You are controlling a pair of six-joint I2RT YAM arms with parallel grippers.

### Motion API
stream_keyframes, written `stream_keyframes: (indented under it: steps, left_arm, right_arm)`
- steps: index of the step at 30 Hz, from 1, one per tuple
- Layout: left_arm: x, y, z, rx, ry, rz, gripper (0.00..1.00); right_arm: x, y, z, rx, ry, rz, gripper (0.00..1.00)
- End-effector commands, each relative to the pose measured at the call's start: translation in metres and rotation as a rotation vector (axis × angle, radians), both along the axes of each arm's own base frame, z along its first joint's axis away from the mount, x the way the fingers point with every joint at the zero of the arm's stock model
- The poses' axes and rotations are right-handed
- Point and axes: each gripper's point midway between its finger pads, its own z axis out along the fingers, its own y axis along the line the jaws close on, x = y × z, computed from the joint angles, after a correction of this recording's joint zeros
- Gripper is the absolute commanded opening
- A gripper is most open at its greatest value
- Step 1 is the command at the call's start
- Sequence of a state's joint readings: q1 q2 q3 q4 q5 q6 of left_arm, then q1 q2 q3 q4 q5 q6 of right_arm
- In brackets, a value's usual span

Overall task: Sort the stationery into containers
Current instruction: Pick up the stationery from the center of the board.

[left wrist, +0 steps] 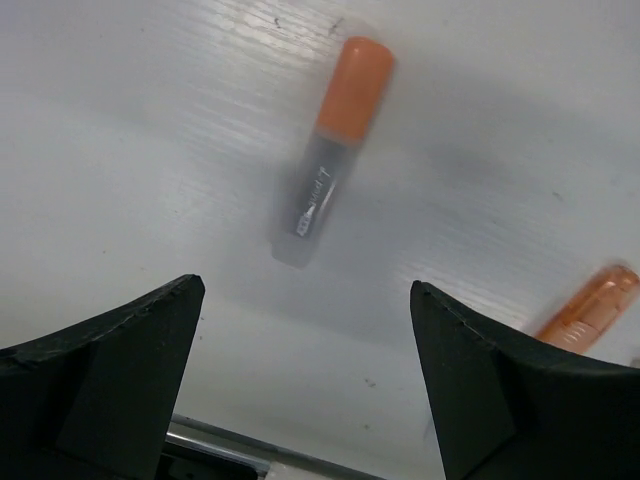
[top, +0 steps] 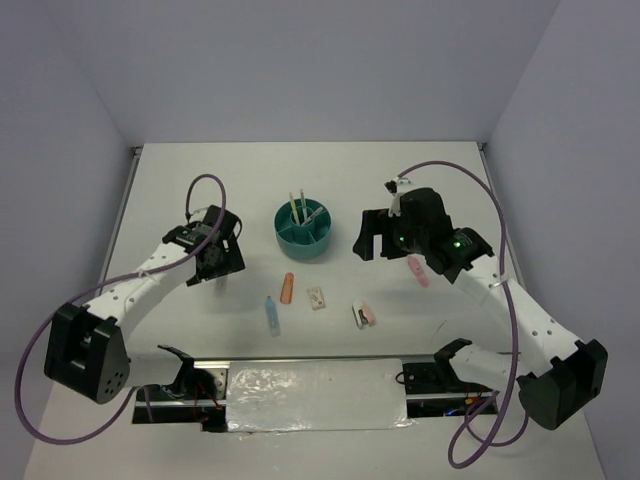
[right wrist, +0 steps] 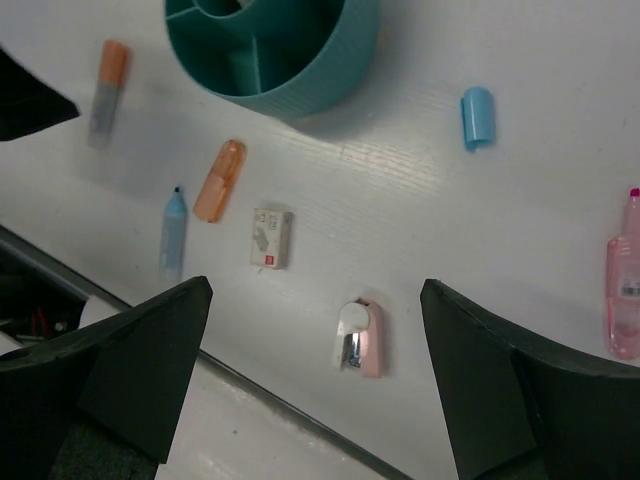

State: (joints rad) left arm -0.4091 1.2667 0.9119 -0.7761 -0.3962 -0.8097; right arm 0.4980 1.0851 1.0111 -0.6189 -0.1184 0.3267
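Thin pens [top: 297,207] inside teal organiser [top: 303,246]

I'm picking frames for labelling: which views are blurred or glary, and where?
Left wrist: the grey marker with an orange cap is smeared, while the black fingers are crisp. Right wrist: sharp, except that same marker. Top external: sharp, with glare on the shiny sheet at the near edge.
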Motion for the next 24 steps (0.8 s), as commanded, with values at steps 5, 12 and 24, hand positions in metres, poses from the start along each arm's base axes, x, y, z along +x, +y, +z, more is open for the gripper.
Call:
stream_keyframes:
  steps: [5,12,24]
  left_arm:
    - [0.022,0.001,-0.054,-0.034,0.13,-0.049,0.93]
    - [0.016,0.011,-0.088,0.011,0.203,0.027,0.85]
    - [-0.001,-0.014,-0.071,-0.177,0.135,-0.021,0.0]
  right_arm:
    - [-0.026,0.005,0.044,0.101,-0.086,0.075,0.93]
    - [-0.04,0.001,0.055,0.129,-0.102,0.086,0.93]
    - [-0.051,0.021,0.08,0.275,-0.087,0.138,0.93]
